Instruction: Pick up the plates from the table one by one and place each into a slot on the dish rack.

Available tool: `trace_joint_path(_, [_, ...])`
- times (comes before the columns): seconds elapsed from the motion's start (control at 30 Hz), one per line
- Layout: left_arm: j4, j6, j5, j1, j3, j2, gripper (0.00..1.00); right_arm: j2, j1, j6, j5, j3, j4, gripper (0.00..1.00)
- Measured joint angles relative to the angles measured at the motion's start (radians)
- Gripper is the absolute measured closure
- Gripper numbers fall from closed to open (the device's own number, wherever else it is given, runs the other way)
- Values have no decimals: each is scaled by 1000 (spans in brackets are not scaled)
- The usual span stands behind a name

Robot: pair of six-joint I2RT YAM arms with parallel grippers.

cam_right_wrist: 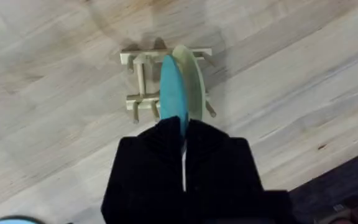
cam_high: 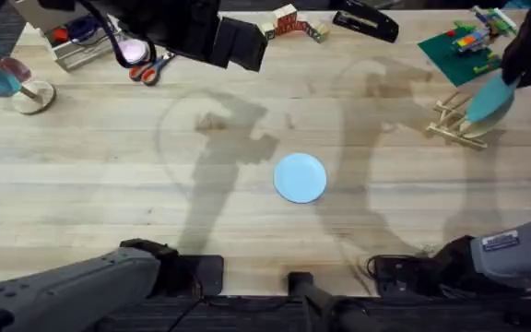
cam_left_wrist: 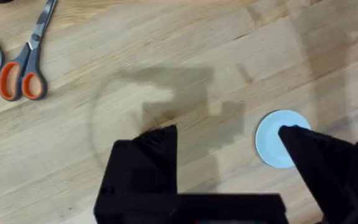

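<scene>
A sky blue plate (cam_high: 300,177) lies flat on the table (cam_high: 109,184) near the middle; in the left wrist view this plate (cam_left_wrist: 272,146) is partly behind one finger. My left gripper (cam_left_wrist: 229,134) hangs open high above the table's far left, holding nothing. My right gripper (cam_high: 514,78) is shut on a teal plate (cam_high: 489,100), held on edge and tilted over the dish rack (cam_high: 457,124) at the right. In the right wrist view the teal plate (cam_right_wrist: 171,93) stands edge-on between the dowels of the rack (cam_right_wrist: 143,81), with the right gripper (cam_right_wrist: 183,122) clamped on its near rim.
Orange-handled scissors (cam_high: 150,66) and a pink dish (cam_high: 135,51) lie at the far left. A green baseplate (cam_high: 454,48) with bricks sits behind the rack. A black stapler (cam_high: 367,23) and small blocks (cam_high: 289,20) line the far edge.
</scene>
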Motion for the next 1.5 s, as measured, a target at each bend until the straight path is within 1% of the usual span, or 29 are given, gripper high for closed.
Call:
trace_joint_path(0.73, [0,0,0,0,0,0,6,66,0,0,-3,-3,1,973])
trace_joint_path(1.13, [0,0,0,0,0,0,7,67,0,0,-3,-3,1,970])
trace_joint_path(1.2, [0,0,0,0,0,0,7,67,0,0,-2,-3,1,945])
trace_joint_path(1.33, [0,0,0,0,0,0,7,67,0,0,-2,-3,1,844])
trace_joint_path(1.5, [0,0,0,0,0,0,8,67,0,0,-3,-3,1,822])
